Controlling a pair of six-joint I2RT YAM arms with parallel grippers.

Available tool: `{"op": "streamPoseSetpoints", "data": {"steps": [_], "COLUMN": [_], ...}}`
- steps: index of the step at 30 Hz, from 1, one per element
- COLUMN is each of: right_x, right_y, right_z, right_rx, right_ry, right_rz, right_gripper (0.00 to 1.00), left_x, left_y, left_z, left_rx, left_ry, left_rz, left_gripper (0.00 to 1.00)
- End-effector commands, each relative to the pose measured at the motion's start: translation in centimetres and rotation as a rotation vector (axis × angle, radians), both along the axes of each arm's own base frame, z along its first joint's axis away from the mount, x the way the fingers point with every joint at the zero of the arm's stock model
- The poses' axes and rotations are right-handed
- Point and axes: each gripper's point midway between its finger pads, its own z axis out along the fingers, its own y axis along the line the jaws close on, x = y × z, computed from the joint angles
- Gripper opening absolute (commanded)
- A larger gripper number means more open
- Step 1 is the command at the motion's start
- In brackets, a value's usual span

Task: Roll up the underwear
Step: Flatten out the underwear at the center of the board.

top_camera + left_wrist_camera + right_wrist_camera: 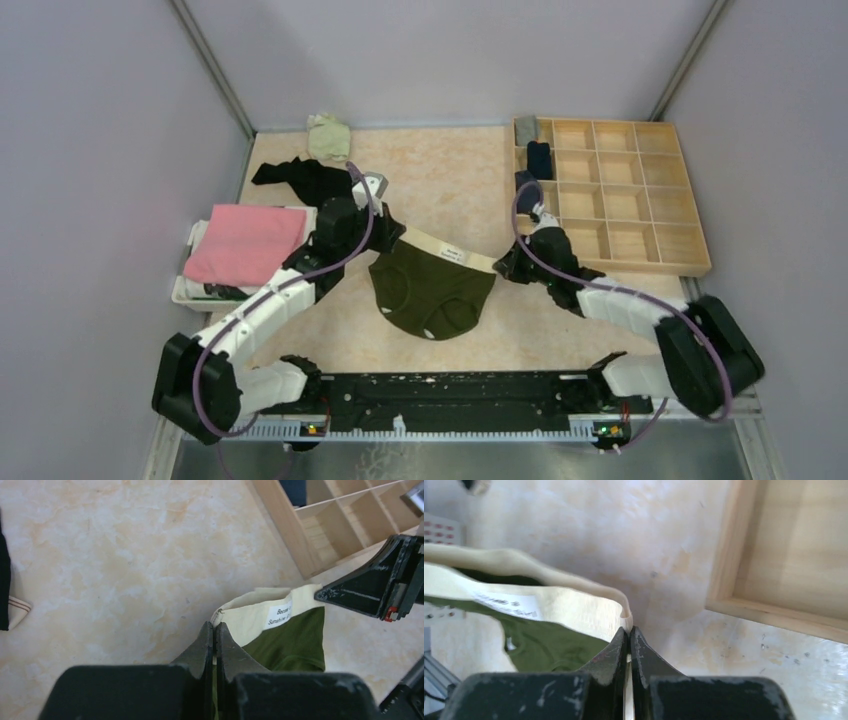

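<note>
Left: folded cloth (245,243); centre: underwear (432,285); right: compartment tray (634,200).

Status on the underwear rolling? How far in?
Done: rolled pieces sit in the left column of the wooden organizer. In hand: olive briefs, spread out, unrolled, left gripper and right gripper each pinching a waistband end. Left: rolling these, plus the dark underwear and pale garment at the back left.

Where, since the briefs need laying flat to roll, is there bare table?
Bare: far centre, between black garment and wooden tray; also the near strip between olive briefs and base rail. Crowded: left side, around the pink cloth.
</note>
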Motion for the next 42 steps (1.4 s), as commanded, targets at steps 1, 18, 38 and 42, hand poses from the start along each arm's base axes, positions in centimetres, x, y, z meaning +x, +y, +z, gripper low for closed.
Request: {"op": "streamPoseSetpoints", "data": {"steps": [1, 18, 38, 42], "right_x": [0.5, -7.5, -8.0, -3.2], "right_y": [-1.1, -7.0, -5.4, -5.8], "right_z": [8.6, 27.8, 12.4, 8.5], "right_rx": [-0.046, -0.1, -0.118, -0.206], "right_ry": [-0.284, -0.659, -0.12, -0.14], "right_rz": [0.068, 0.111, 0.11, -0.018], "right_gripper": [0.0, 0.0, 0.0, 0.0], "left_x": [-2.5, -12.7, -10.5, -6.1], "left_y": [-1.2, 1.1, 3.2, 4.4], "left_z": [4.7, 18.0, 2.1, -3.1], "left_rx": [-0.116, -0.39, -0.454, -0.36], "left_ry": [-0.096, -0.385, 0.032, 0.017], "left_rz": [-0.115, -0.241, 0.096, 0.256], "left_gripper": [0.0, 0.0, 0.0, 0.0]}}
